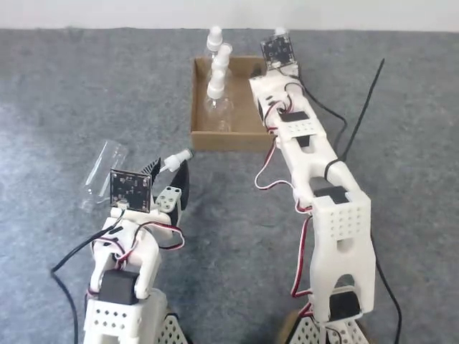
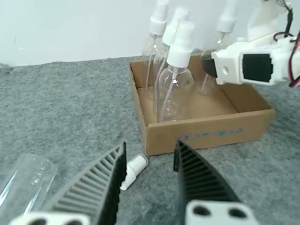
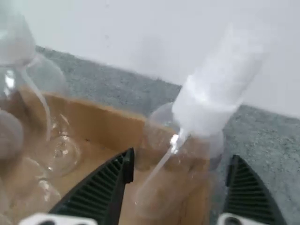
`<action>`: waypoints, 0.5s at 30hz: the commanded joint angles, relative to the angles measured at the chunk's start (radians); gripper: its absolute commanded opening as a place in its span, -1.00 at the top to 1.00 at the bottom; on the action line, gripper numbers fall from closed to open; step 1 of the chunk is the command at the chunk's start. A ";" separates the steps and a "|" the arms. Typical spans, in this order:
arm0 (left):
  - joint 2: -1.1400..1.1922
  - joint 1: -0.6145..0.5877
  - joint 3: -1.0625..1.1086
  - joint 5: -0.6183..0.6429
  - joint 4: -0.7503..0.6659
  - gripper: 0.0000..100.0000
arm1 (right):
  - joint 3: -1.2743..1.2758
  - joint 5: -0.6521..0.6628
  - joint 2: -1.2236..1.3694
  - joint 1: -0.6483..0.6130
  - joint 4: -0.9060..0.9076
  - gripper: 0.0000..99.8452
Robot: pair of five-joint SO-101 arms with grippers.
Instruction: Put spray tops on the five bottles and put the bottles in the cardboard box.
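The cardboard box stands at the back of the grey carpet. Several clear bottles with white spray tops stand upright in it. My right gripper is open over the box's far right corner, its fingers on either side of one capped bottle. A loose white spray top lies on the carpet in front of the box. My left gripper hangs open just above it. An uncapped clear bottle lies beside that gripper.
The right arm stretches along the right side of the box. Black cables trail on the carpet to its right. Bare carpet lies between the two arms and left of the box.
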 commanded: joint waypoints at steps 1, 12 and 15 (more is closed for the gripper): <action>-0.012 -0.002 -0.024 -0.008 0.006 0.68 | -0.032 0.014 -0.021 -0.013 0.005 0.37; -0.012 -0.002 -0.024 -0.008 0.006 0.68 | -0.032 0.012 -0.022 -0.013 0.005 0.26; -0.012 -0.002 -0.024 -0.009 0.006 0.68 | -0.031 0.012 -0.022 -0.013 0.005 0.26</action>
